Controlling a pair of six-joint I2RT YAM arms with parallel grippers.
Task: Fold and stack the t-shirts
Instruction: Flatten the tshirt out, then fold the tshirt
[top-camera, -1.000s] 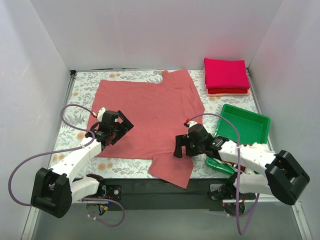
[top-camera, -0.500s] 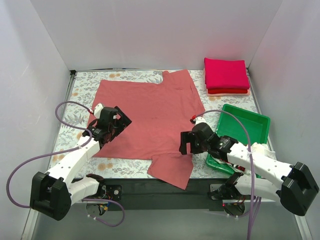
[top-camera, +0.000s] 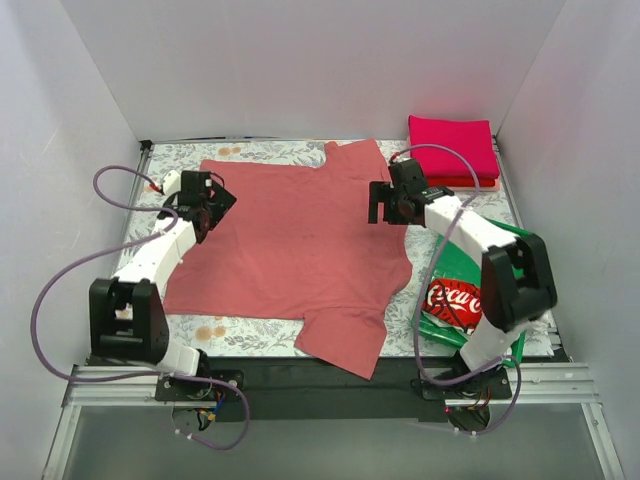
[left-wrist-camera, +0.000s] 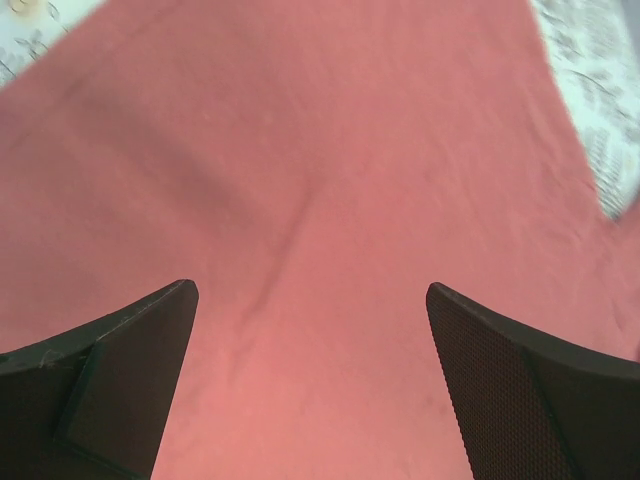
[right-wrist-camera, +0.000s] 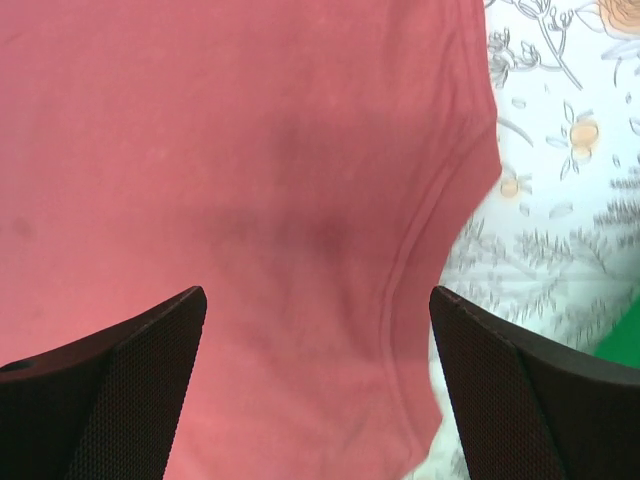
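Note:
A dusty salmon-red t-shirt (top-camera: 295, 240) lies spread flat on the floral table cover (top-camera: 235, 338). My left gripper (top-camera: 205, 200) is open and empty above the shirt's far left part; the left wrist view shows only the shirt's cloth (left-wrist-camera: 310, 200) between its fingers. My right gripper (top-camera: 385, 207) is open and empty above the shirt's far right edge; the right wrist view shows the shirt's hemmed edge (right-wrist-camera: 420, 250). Folded magenta and red t-shirts (top-camera: 452, 148) are stacked at the far right. A red Coca-Cola t-shirt (top-camera: 452, 302) lies in the green tray (top-camera: 490, 240).
The green tray stands at the right, near the right arm. White walls enclose the table on three sides. One shirt sleeve (top-camera: 345, 340) hangs over the table's near edge. The floral cover shows in the right wrist view (right-wrist-camera: 560, 170).
Both grippers have moved from the shirt's near part to its far part, left to the far left, right to the far right. The Coca-Cola shirt in the tray has come into view.

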